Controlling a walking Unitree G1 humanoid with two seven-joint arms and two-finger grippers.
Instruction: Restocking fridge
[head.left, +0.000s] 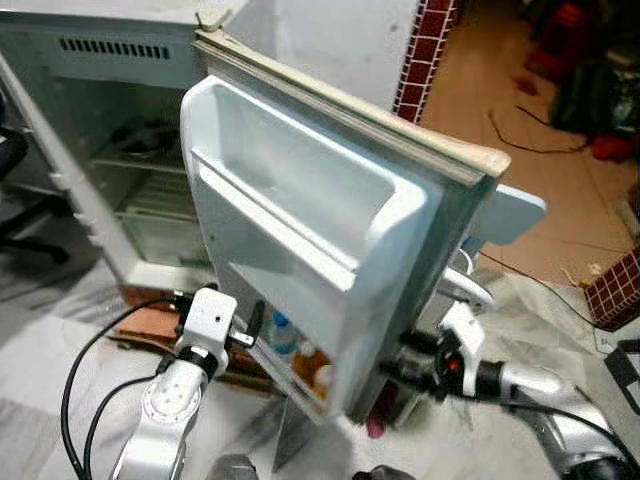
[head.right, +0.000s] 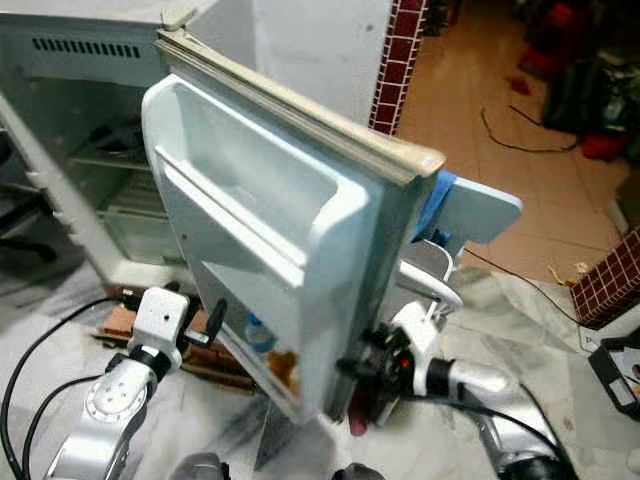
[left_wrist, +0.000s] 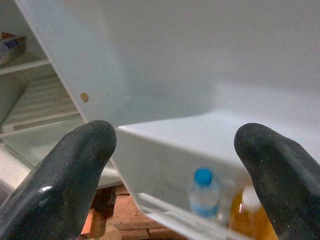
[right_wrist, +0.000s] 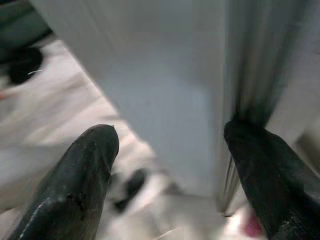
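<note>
Right gripper (head.right: 350, 385) spread wide around the outer edge of the fridge door (head.left: 330, 240), one finger (right_wrist: 265, 170) touching it, nothing clamped, probably there to swing it or hold it steady. Left gripper (head.left: 250, 330) open too, empty, parked just in front of the bottom door shelf (left_wrist: 170, 155). Already stocked in there: blue-capped water bottle (left_wrist: 203, 195) and an orange bottle (left_wrist: 252, 217) beside it. Main fridge compartment (head.left: 130, 190) open behind, wire racks mostly bare.
</note>
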